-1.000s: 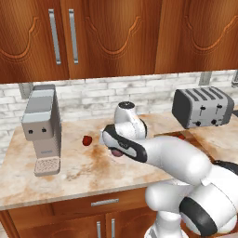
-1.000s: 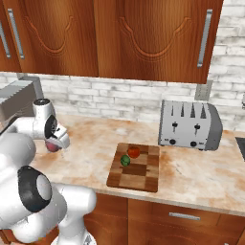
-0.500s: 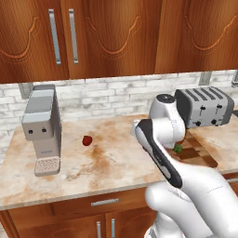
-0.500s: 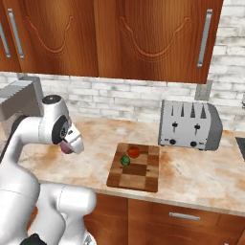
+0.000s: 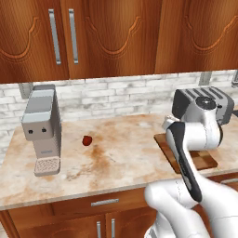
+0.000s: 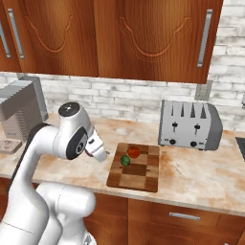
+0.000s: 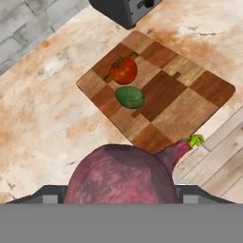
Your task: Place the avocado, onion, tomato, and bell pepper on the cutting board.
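Note:
My gripper [image 7: 118, 192] is shut on the onion [image 7: 118, 174], a purplish-pink ball with a small green sprout that looms large at the bottom of the hand view. It hangs above the counter just left of the cutting board [image 6: 139, 179], near the board's front corner [image 7: 190, 95]. On the board lie the orange-red tomato [image 6: 134, 151] [image 7: 123, 70] and, next to it, the dark green avocado [image 6: 125, 160] [image 7: 130, 97]. The deep red bell pepper [image 5: 87, 140] rests on the counter to the right of the coffee machine. In the right base view my gripper [image 6: 100, 154] points down toward the board.
A silver toaster [image 6: 189, 125] [image 5: 186, 104] stands behind the board against the brick wall. A grey coffee machine [image 5: 42, 128] occupies the counter's left end. Wooden cabinets hang overhead. The counter's front edge runs just beyond the board's near side.
The arm has swung right, from beside the bell pepper and the coffee machine over to the cutting board's left edge, with the onion held in the gripper throughout.

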